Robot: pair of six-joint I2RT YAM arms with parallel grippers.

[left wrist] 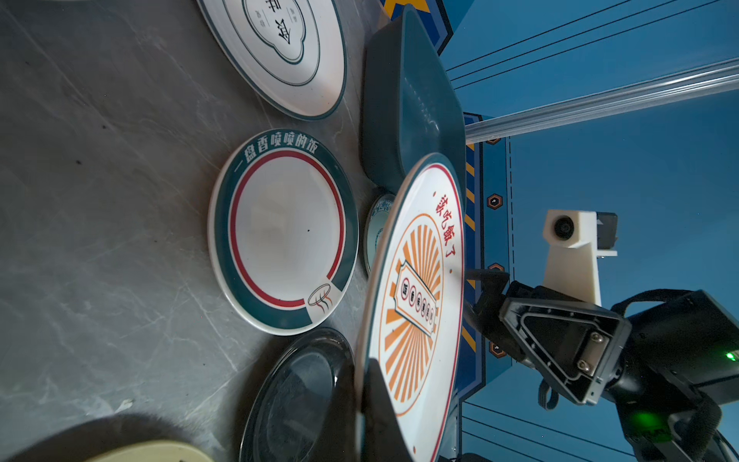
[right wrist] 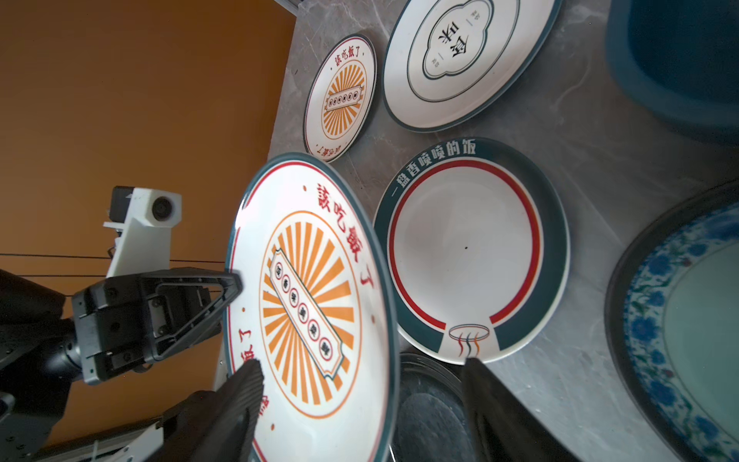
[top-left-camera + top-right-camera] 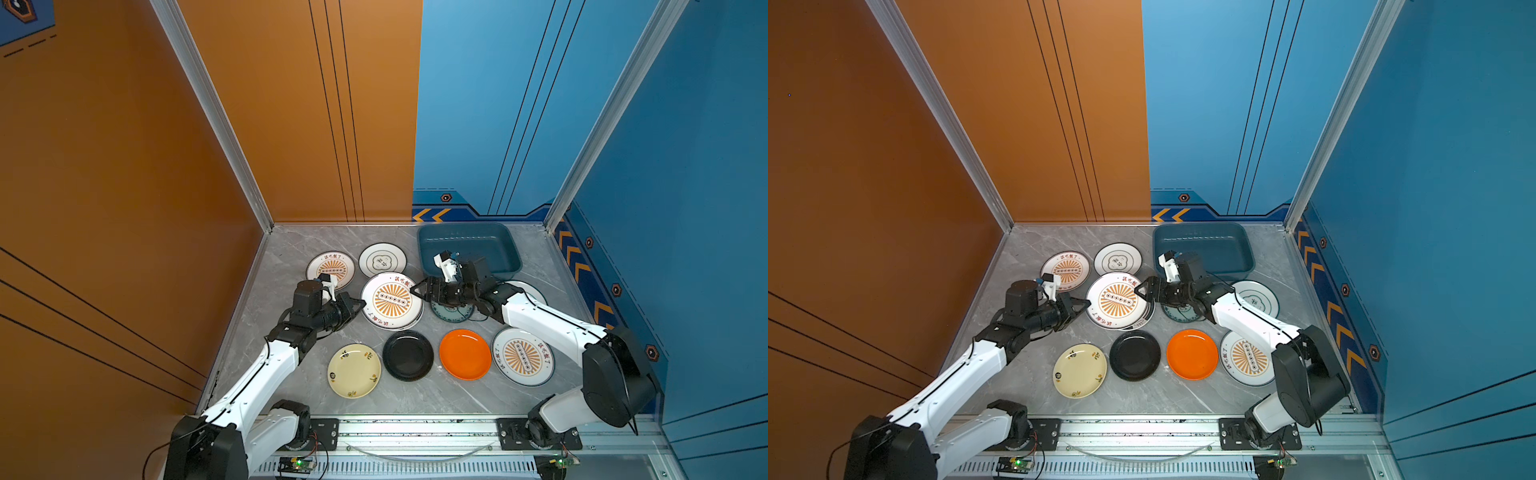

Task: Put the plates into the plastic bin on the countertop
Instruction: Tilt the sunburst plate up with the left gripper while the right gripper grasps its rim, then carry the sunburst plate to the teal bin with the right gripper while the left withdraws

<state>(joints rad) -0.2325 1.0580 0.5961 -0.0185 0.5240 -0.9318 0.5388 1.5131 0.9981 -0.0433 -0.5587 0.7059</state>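
A white plate with an orange sunburst (image 3: 392,300) (image 3: 1118,300) hangs tilted above the countertop (image 3: 291,257). My left gripper (image 3: 360,304) (image 1: 366,384) is shut on its left rim. My right gripper (image 3: 415,291) (image 2: 362,378) is open, with its fingers on either side of the plate's right rim (image 2: 394,360), one over the face and one below. Under the raised plate lies a teal-banded plate with a red ring (image 2: 468,248) (image 1: 284,232). The dark teal plastic bin (image 3: 463,227) (image 3: 1202,227) stands empty at the back right, behind my right wrist.
More plates lie flat: sunburst (image 3: 331,268) and dark-ringed (image 3: 382,259) at the back left, teal patterned (image 3: 451,313) and ringed (image 3: 534,293) under my right arm, and cream (image 3: 353,370), black (image 3: 408,355), orange (image 3: 464,354) and sunburst (image 3: 523,356) in front.
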